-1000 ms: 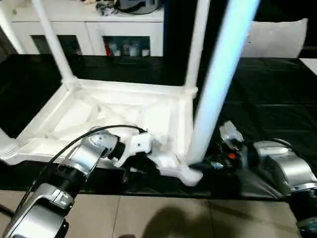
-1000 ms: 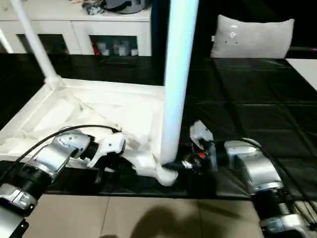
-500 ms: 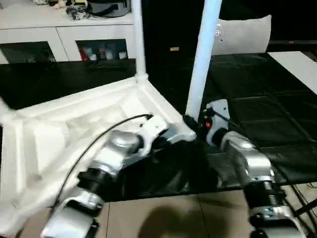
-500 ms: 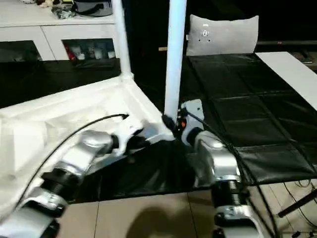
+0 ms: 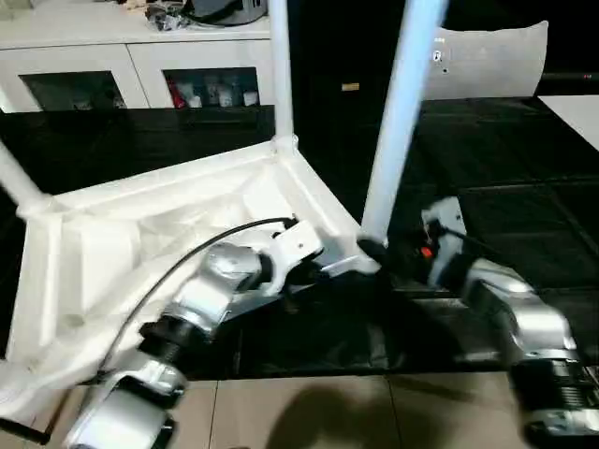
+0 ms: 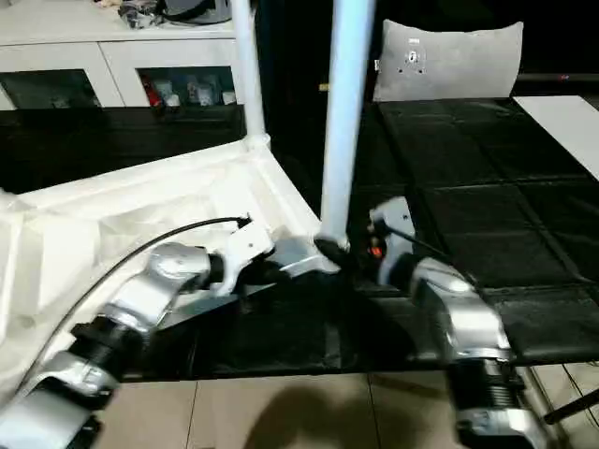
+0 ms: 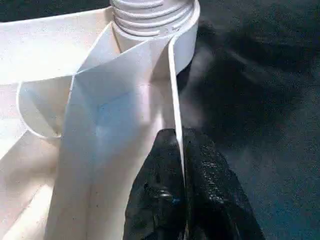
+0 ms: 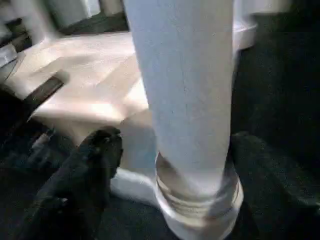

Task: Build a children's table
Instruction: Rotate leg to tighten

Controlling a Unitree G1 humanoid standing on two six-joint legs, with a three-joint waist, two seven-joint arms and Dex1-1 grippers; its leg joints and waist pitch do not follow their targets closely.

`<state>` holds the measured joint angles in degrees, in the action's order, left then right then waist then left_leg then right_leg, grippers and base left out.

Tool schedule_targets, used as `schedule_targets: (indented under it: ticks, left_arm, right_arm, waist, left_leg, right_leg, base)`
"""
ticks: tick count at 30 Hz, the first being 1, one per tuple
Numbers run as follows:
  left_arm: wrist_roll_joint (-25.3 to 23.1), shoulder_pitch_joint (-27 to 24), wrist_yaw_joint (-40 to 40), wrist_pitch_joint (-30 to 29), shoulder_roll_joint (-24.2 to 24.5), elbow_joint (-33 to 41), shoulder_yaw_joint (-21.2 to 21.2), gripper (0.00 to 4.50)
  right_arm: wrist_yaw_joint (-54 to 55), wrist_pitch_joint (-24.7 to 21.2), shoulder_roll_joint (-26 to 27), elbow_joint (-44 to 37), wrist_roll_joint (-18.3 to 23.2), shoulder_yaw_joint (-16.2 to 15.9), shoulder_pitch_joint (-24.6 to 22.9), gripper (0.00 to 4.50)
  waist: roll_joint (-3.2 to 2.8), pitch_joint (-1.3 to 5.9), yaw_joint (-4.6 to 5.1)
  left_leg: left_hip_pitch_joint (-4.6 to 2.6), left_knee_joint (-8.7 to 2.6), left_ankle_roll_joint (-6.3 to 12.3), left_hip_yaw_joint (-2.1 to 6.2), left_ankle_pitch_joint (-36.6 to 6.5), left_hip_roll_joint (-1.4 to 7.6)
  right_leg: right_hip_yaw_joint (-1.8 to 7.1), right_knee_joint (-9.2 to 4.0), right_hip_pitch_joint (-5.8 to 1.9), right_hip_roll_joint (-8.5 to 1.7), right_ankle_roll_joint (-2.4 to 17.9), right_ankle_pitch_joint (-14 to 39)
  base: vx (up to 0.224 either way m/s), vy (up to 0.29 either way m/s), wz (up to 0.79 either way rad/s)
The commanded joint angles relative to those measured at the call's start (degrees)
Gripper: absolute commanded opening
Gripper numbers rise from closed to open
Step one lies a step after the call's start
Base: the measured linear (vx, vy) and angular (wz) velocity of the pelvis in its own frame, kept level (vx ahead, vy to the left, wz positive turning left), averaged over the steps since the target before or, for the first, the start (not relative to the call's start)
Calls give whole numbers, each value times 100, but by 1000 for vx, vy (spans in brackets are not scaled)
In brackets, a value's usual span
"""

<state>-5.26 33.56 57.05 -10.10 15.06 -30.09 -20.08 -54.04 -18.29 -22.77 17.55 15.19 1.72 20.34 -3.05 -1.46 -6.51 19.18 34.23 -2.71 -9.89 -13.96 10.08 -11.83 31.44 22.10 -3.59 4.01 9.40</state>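
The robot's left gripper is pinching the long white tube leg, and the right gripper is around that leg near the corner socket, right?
Not quite. The left gripper pinches the thin white plastic rim of the upside-down square tabletop, not the leg; the left wrist view shows this. The right gripper is indeed around the long white tube leg near the corner socket.

Nothing readable from where I'm sitting. The grey cushion at the back has a small round tag or logo on it, but I can't make out any letters. The stuff behind the cabinet's glass doors is too blurry for labels too.
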Motion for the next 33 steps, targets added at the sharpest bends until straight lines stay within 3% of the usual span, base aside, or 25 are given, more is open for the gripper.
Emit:
schedule_targets:
  ticks: [1,4,7,11,17,23,24,33]
  left_arm:
    - [-49,-18,596,476,173,40,-268,0]
    - [-98,5,1019,644,383,28,-451,0]
    - [-122,47,1267,870,496,-27,-551,0]
    - [-24,125,1962,1280,709,-44,-732,0]
    - [141,120,2626,1501,806,138,-876,0]
    - [148,123,2748,1595,817,151,-939,0]
    - [148,123,2748,1595,817,151,-939,0]
    - [315,43,2782,1416,781,110,-806,0]
  right_arm:
    - [-372,154,-193,-158,-44,-92,63,428]
    - [-1049,305,-585,-217,-69,-330,42,447]
    - [-1572,385,-818,-287,-25,-485,19,447]
    - [-2547,376,-1095,-254,149,-765,121,412]
    - [-2991,426,-1025,-110,185,-1092,289,352]
    - [-3222,461,-934,-18,175,-1221,347,316]
    - [-3222,461,-934,-18,175,-1221,347,293]
    - [-3355,143,-894,-177,348,-1289,196,218]
  waist:
    - [77,341,-43]
    - [72,329,-84]
    - [79,354,-163]
    - [105,361,-229]
    - [115,353,-262]
    - [114,362,-296]
    - [119,361,-295]
    - [117,359,-307]
  left_leg:
    - [48,-303,709,160,-26,398]
    - [18,-316,637,154,-114,404]
    - [14,-301,694,158,-52,429]
    - [34,-300,767,169,39,461]
    - [16,-309,667,150,-28,451]
    - [23,-309,625,161,29,469]
    - [28,-306,627,160,45,467]
    - [23,-308,602,152,29,456]
  right_leg:
    - [483,-407,-379,-657,-371,1647]
    - [467,-424,-356,-650,-386,1803]
    - [480,-388,-358,-658,-352,1628]
    - [493,-329,-362,-672,-251,1400]
    - [487,-372,-351,-672,-263,1717]
    - [502,-339,-358,-690,-218,1601]
    - [498,-337,-359,-684,-229,1590]
    - [492,-361,-358,-679,-302,1674]
  base:
    - [0,0,0]
    - [0,0,0]
    - [0,0,0]
    - [0,0,0]
    - [0,0,0]
    - [0,0,0]
    - [0,0,0]
    - [0,0,0]
